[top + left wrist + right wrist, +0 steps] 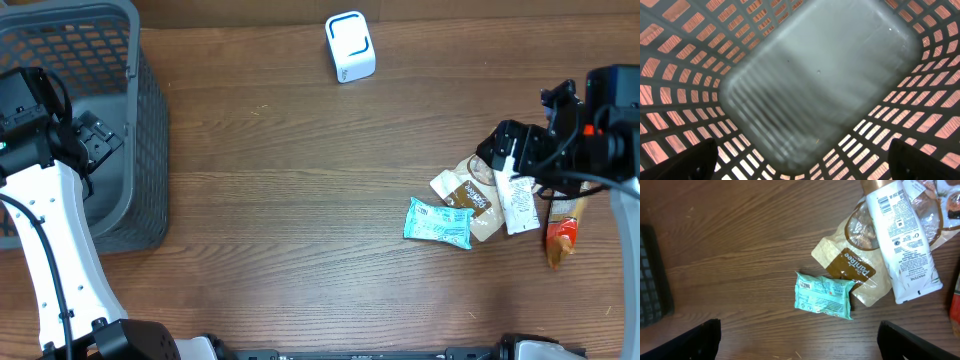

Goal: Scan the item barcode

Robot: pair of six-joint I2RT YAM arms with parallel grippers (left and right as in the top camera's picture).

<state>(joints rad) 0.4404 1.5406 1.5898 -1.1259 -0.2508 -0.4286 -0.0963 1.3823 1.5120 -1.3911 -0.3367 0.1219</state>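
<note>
Several items lie in a pile at the right of the table: a teal packet point(438, 222) point(824, 295), a beige and brown bag point(478, 195) point(855, 265), a white tube point(518, 203) point(902, 245) with its barcode facing up, and a red-orange packet point(561, 236). The white scanner point(349, 47) with a blue outline stands at the far middle. My right gripper point(508, 150) point(800, 347) hovers above the pile, open, nothing between its fingers point(700, 340). My left gripper point(95, 140) point(800, 167) hangs open over the basket, holding nothing.
A grey slatted basket point(150, 130) point(680, 60) stands at the far left; its floor shows no items in the left wrist view. The basket's dark edge point(652, 275) also appears at the left of the right wrist view. Bare wooden tabletop point(290, 190) lies between basket and pile.
</note>
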